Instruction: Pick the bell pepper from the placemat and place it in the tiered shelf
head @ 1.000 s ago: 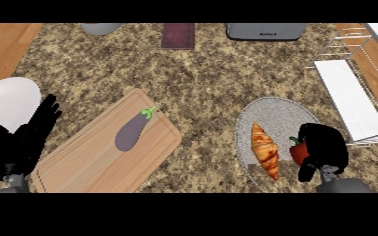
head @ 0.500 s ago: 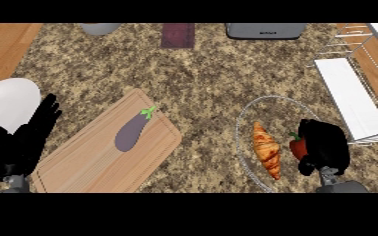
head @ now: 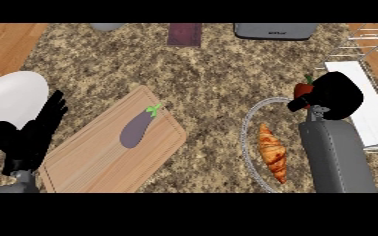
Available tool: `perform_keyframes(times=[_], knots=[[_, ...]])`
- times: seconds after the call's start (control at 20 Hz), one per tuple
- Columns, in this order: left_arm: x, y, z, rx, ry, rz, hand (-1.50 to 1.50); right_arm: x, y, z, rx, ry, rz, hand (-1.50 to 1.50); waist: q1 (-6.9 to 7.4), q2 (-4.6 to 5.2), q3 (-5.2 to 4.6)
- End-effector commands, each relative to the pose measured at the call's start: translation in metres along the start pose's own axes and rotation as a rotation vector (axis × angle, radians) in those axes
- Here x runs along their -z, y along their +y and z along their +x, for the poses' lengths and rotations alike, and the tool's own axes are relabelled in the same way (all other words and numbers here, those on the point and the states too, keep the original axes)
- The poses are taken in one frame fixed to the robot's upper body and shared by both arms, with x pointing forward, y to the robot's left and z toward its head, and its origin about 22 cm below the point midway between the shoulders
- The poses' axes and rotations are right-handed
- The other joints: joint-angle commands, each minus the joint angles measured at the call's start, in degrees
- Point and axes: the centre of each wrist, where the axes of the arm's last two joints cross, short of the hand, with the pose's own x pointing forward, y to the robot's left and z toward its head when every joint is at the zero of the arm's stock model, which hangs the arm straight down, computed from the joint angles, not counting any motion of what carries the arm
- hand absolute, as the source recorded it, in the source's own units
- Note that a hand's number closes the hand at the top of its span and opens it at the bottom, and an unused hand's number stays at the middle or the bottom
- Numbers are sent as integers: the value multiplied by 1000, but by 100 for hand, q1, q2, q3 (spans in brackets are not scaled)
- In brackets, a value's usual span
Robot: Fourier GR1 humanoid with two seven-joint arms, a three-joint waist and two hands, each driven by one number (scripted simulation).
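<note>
Bell pepper, red with a green stem, sits clamped in the curled fingers of the right hand, lifted above the far rim of the grey placemat and just short of the white tiered shelf at the right edge. Nearest the robot, a croissant lies on the placemat beside the right forearm. At lower left, the left hand rests with fingers straight, holding nothing, beside a wooden cutting board that carries an eggplant. A white plate lies behind that hand. Along the far edge of the counter stand a dark red mat and a grey box.
</note>
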Motion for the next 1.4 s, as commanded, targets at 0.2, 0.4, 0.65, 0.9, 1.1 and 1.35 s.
perform_keyframes(times=[0.2, 0.4, 0.65, 0.9, 1.1, 1.35], knots=[[-6, -1, -3, 9, 22, -13, 0, -18, -78, 82, 281, 212, -113, 150, -3, -42, 6], [-4, 9, -3, -4, 19, 17, 0, -41, -117, 94, 448, 195, -194, 150, -95, -81, 1], [2, 10, 8, -12, 13, 20, 0, -45, -149, 103, 501, 212, -299, 150, -160, -66, 3], [0, -3, -7, -16, 26, 24, 0, -63, -180, 105, 541, 183, -388, 150, -198, -70, 3], [-8, 11, -14, -10, 20, 24, 0, -56, -209, 115, 489, 213, -481, 150, -159, -59, 0], [0, 14, -4, -8, 33, 22, 0, -43, -219, 116, 313, 292, -513, 150, -196, -67, -2]])
